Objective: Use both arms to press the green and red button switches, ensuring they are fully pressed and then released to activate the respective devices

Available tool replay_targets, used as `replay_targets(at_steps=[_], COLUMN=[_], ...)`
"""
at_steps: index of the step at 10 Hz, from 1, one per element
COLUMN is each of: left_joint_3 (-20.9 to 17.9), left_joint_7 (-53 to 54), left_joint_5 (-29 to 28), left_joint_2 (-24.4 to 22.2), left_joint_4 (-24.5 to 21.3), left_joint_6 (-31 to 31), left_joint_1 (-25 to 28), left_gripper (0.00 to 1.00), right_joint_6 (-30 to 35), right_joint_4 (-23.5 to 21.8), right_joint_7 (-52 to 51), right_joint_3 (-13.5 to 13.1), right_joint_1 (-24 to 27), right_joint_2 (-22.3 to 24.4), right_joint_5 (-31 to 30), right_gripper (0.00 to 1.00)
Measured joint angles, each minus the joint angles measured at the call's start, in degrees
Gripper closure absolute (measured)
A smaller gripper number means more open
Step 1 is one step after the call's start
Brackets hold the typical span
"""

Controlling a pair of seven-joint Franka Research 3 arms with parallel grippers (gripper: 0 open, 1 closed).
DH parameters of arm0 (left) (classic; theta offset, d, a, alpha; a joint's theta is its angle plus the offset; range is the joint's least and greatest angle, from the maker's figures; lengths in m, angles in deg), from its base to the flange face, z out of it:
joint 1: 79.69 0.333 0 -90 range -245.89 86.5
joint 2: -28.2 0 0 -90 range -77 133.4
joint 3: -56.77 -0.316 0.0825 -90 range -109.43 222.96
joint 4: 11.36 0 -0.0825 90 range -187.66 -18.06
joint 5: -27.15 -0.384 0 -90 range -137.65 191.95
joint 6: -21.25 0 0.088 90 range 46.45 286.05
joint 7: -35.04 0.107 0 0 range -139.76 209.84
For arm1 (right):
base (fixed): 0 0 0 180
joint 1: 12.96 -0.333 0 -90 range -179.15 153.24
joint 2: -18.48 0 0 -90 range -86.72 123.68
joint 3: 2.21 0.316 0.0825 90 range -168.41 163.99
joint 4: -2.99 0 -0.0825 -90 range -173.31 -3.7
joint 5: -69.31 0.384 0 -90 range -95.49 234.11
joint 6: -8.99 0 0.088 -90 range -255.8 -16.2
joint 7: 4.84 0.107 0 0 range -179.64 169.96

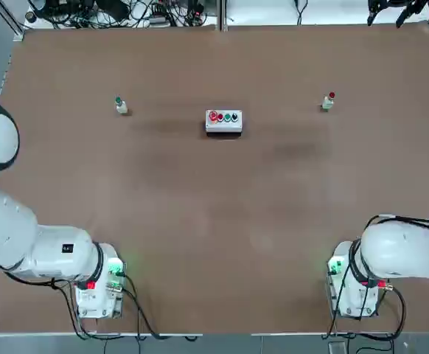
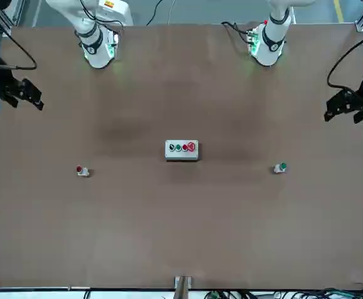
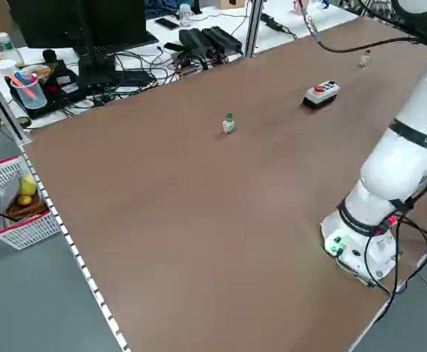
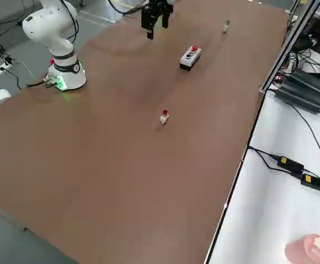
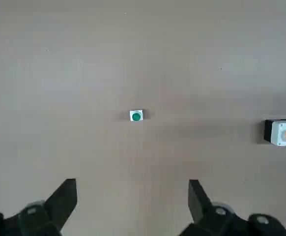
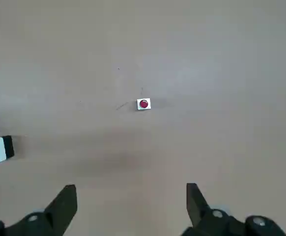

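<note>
Top view shows the brown table (image 1: 214,221) with my two bases at its near edge, my left arm (image 1: 23,243) at about 8 o'clock and my right arm (image 1: 402,254) at about 4 o'clock. The green button switch (image 1: 120,105) sits at roughly 10 o'clock from the table's middle, on my left half. The red button switch (image 1: 329,101) sits at roughly 2 o'clock, on my right half. Between them, near 12 o'clock, rests a white control box (image 1: 223,122) with a row of red and green buttons; both small switches stand well apart from it.

My left gripper (image 5: 133,204) hangs high above the table with its fingers spread wide, holding nothing. Its wrist camera looks straight down on the green cap, which lies between and beyond the two fingertips, clear of them. In the front camera the same gripper (image 2: 347,107) sits over the table, near its side edge.

My right gripper (image 6: 131,206) is likewise raised, fingers wide apart and empty, with the red cap seen beyond the fingertips, untouched. From the front, that gripper (image 2: 20,92) hovers at the opposite side edge. Neither switch is touched by anything.
</note>
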Motion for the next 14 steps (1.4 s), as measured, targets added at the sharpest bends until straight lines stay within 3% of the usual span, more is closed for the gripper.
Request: replay_targets(at_steps=[4, 6, 8, 9, 11, 12, 13, 14], left_joint_3=[-0.08, -0.08, -0.08, -0.09, -0.10, -0.08, -0.04, 0.04], left_joint_7=[-0.01, -0.42, -0.46, -0.49, -0.49, -0.49, -0.49, -0.48], left_joint_5=[0.00, 0.01, 0.01, 0.01, 0.01, 0.01, 0.01, 0.01], left_joint_2=[-0.65, 0.05, 1.70, 2.37, 2.95, 3.03, 3.08, 3.11], left_joint_4=[0.10, -0.39, -2.58, -4.86, -10.63, -13.50, -15.83, -18.16], left_joint_6=[-0.07, -0.05, 3.14, 6.35, 12.55, 15.47, 17.90, 20.15], left_joint_1=[0.00, -0.03, -0.02, -0.01, -0.03, -0.05, -0.06, -0.07], left_gripper=[0.00, 0.02, 0.06, 0.11, 0.22, 0.40, 0.55, 0.63], right_joint_6=[0.29, 0.49, 0.48, 0.12, -3.58, -6.96, -10.85, -14.42], right_joint_4=[0.00, -0.02, -0.11, -0.19, -0.51, -0.87, -1.38, -1.73], right_joint_7=[0.00, -0.03, -0.10, -0.18, -0.22, -0.25, -0.28, -0.34], right_joint_3=[0.00, 0.00, 0.00, 0.00, -0.03, -0.08, -0.16, -0.24], right_joint_1=[0.00, 0.00, 0.01, 0.01, 0.09, 0.17, 0.24, 0.28], right_joint_2=[0.00, -0.11, -0.72, -1.67, -5.90, -9.10, -12.51, -15.83], right_joint_5=[0.00, 0.00, 0.00, 0.00, -0.01, -0.06, -0.09, -0.10], right_gripper=[0.03, 0.09, 0.30, 0.35, 0.68, 0.82, 0.89, 0.90])
